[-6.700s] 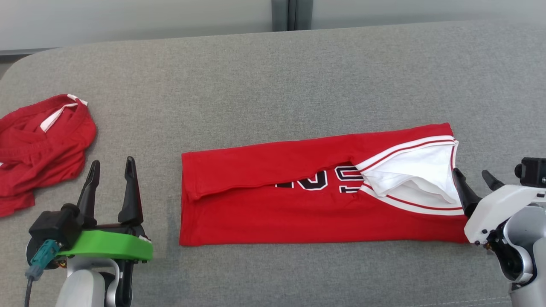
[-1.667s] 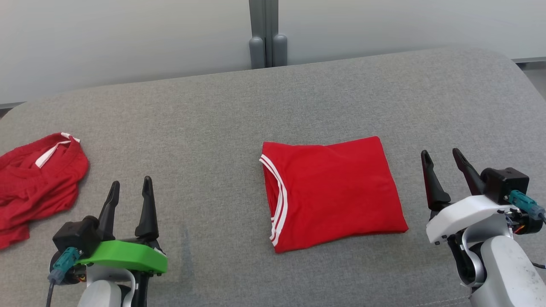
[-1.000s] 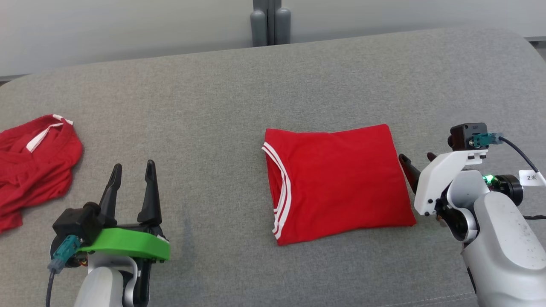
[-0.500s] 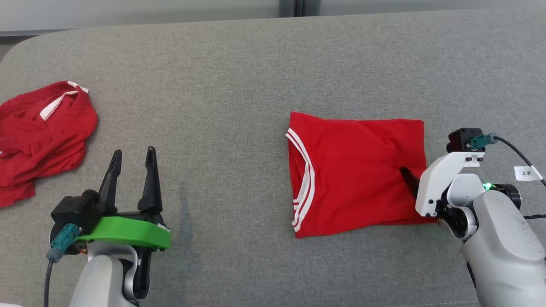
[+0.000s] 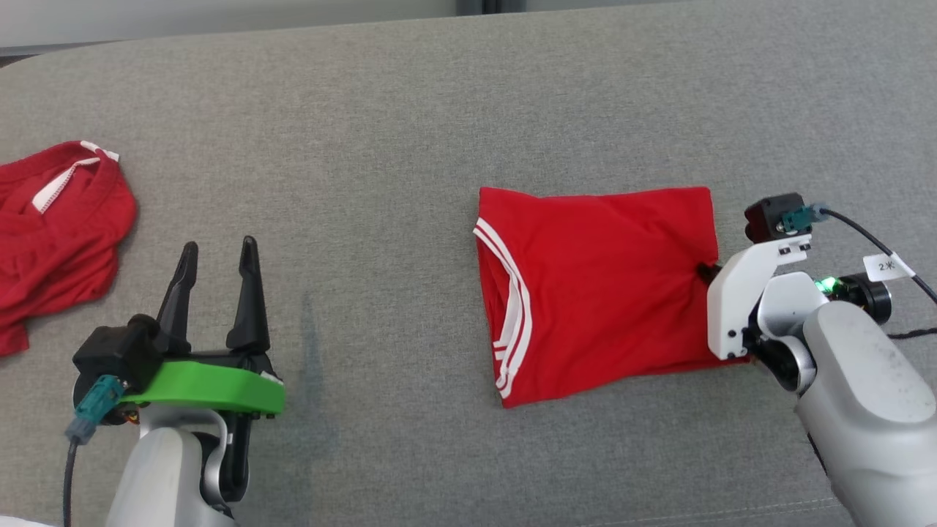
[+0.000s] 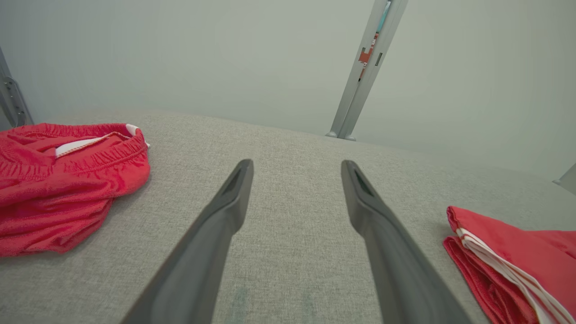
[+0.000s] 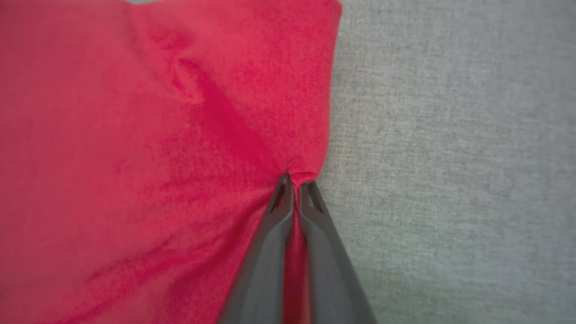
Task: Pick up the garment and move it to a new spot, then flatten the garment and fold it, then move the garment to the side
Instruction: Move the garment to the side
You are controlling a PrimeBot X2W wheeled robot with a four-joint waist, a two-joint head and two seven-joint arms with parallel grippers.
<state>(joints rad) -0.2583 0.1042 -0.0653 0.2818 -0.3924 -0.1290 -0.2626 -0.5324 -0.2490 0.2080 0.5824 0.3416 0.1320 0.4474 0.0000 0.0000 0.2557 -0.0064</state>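
The folded red garment with white striped trim [image 5: 600, 293] is lying flat on the grey woven fabric surface [image 5: 381, 132], sitting right of the middle in the head view with its striped edge facing the robot's left; the right gripper [image 5: 706, 272] is pinching the garment's right-hand edge about midway along it; in the right wrist view its two dark fingers [image 7: 270, 252] are pressing together with a small tuck of red cloth caught between the tips, and creases are fanning out across the cloth from that pinch; the left gripper [image 5: 219, 243] is sitting at the lower left with its jaws spread wide and holding nothing, well apart from the folded garment; a crumpled red cloth with a white-lined band [image 5: 58, 227] is lying at the surface's far left edge, beyond the left gripper.
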